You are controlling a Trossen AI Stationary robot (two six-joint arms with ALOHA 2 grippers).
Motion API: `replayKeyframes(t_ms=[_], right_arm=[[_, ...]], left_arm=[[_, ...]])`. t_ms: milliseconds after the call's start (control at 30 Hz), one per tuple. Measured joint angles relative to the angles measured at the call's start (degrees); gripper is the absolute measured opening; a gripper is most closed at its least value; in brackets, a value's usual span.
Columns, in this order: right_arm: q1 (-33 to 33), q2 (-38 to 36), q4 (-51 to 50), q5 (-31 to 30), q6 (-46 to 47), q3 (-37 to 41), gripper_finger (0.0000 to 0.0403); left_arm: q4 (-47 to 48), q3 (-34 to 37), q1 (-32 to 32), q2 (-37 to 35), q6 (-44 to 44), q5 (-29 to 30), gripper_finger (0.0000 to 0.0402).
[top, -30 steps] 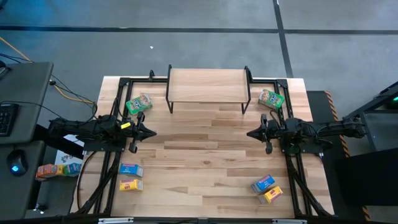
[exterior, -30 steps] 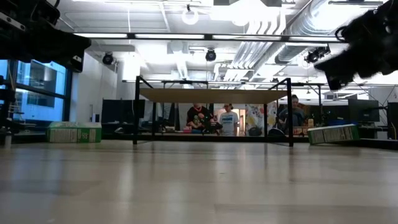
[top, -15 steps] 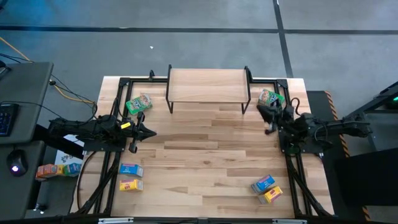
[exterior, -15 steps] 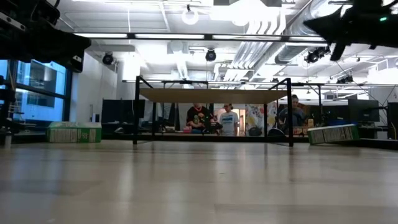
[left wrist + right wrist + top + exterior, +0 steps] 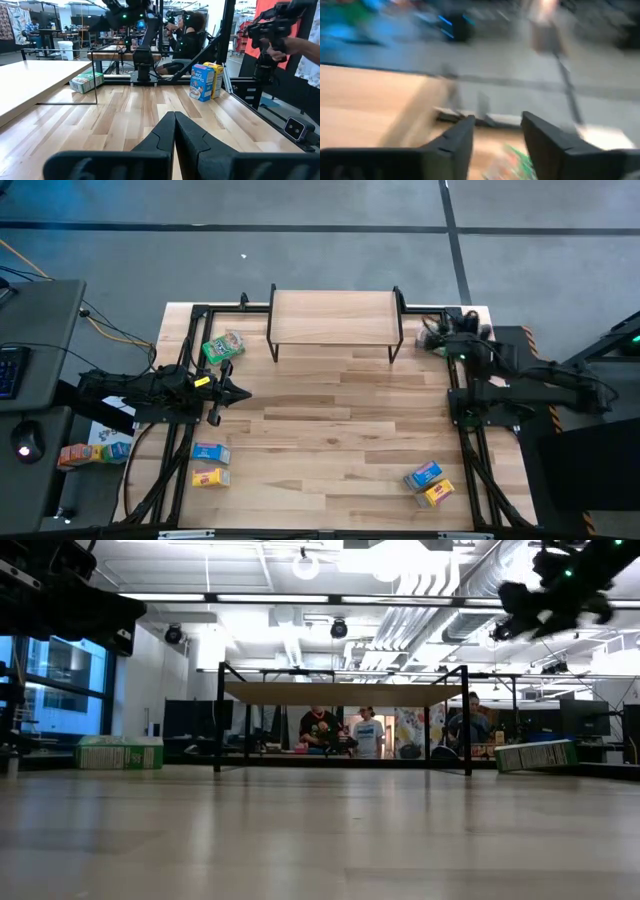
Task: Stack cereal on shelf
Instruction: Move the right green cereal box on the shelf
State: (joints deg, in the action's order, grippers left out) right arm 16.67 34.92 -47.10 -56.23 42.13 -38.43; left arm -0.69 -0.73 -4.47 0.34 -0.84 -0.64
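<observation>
The shelf (image 5: 333,317) stands at the table's far middle on thin black legs, its wood top bare. One green cereal box (image 5: 222,346) lies flat left of it. Another green box (image 5: 535,754) rests tilted at the far right corner. My right gripper (image 5: 497,122) hovers open above that box (image 5: 515,155), mostly hiding it in the high view. Blue (image 5: 209,453) and yellow (image 5: 209,477) boxes lie near left. A blue (image 5: 423,475) and a yellow (image 5: 437,494) box stand near right. My left gripper (image 5: 245,392) waits shut at mid left.
Black arm frames run along the table's left and right edges (image 5: 470,450). A side desk (image 5: 40,350) with a keyboard and mouse stands off the table's left. People (image 5: 365,733) sit in the room beyond the far edge. Bare planks (image 5: 330,430) fill the table's middle.
My right gripper has swung from the table's mid right, where it pointed toward the left arm, to the far right corner over the green box, turning toward the far edge and rising on the way. The boxes and the shelf have stayed put.
</observation>
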Motion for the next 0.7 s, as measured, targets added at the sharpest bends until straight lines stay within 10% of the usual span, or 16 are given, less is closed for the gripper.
replayKeyframes(t_ms=[200,700], right_arm=[[9.2,2.3,-17.4,5.1,23.5,0.8,0.024],[26.3,12.3,13.3,16.7,13.1,11.1,0.0244]], left_arm=[[0.0,0.0,0.0,0.0,0.0,0.0,0.0001],[0.0,0.0,0.0,0.0,0.0,0.0,0.0001]])
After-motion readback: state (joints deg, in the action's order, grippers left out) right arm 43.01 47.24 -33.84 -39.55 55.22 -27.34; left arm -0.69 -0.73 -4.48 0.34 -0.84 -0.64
